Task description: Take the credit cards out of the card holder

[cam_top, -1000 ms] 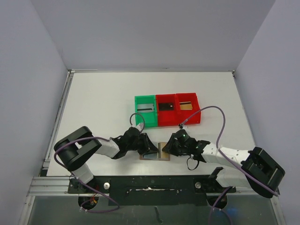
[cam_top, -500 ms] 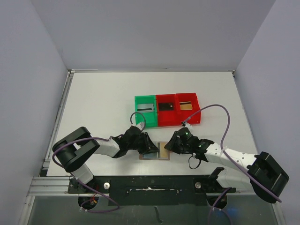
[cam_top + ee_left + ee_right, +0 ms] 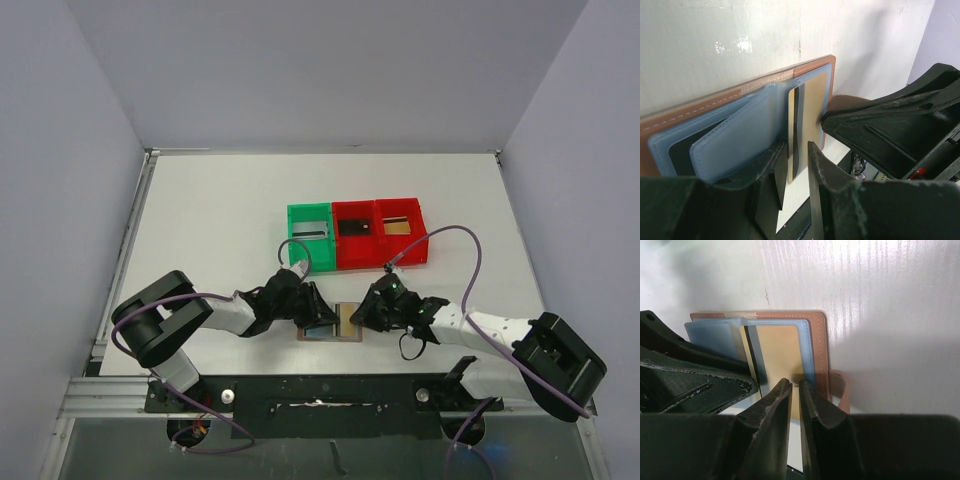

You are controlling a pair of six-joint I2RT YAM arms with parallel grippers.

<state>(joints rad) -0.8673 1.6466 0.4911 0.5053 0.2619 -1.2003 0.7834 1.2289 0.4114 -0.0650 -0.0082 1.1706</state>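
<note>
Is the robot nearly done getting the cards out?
Partway. Done: the small red and green plastic bins each seem to hold a card. In hand: the right pincer is nearly closed at the gold card in the open brown leather card holder. Left: that card and a black card sit in pockets.

The left arm (image 3: 225, 315) and right arm (image 3: 480, 328) both reach inward from their bases, elbows splayed outward, forearms held low and wrists angled toward each other. The left pincer (image 3: 322, 320) and right pincer (image 3: 362, 316) nearly meet tip to tip in the middle. The left fingers (image 3: 820, 170) stand slightly apart with a narrow gap; the right fingers (image 3: 775, 405) are almost together, only a slit showing.
</note>
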